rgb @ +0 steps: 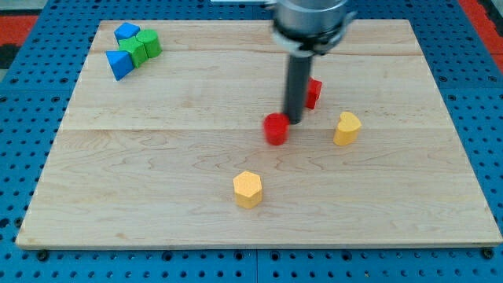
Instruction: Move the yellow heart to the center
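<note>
**Tip Stands Between Two Red Blocks, Yellow Heart Waits to One Side**

The rod is seen standing straight up over the wooden board. My tip is set down near the middle of the board. Nothing can be held by it, because it is only a plain rod with no jaws; things can only be pushed.

A round red block is found just beside my tip, toward the view's left and a bit lower. It looks to be touching or almost touching. A second red block is partly hidden behind the rod, toward the view's top and right.

The yellow heart is placed to the view's right of my tip, near but apart from it. It is not yet in the middle, so the task is judged as not done. The heart would likely need to be pushed from its far side, toward the view's left.

A yellow block with six sides is seen below my tip, toward the view's bottom. Two blue blocks and two green blocks are grouped far off at the view's top left, well out of the way.
</note>
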You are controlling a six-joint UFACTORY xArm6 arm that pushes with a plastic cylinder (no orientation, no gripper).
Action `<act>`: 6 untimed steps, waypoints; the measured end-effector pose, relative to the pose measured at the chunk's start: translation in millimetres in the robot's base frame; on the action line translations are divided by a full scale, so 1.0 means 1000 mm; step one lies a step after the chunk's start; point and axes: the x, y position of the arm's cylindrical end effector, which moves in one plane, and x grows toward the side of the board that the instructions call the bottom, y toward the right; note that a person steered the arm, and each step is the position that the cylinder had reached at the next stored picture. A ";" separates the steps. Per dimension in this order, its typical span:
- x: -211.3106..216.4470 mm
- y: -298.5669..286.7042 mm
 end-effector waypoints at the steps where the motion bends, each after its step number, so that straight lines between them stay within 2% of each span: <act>1: 0.012 -0.016; 2: 0.011 -0.008; 3: 0.041 0.028; 4: 0.054 0.111; 5: 0.029 0.150; 6: 0.007 0.118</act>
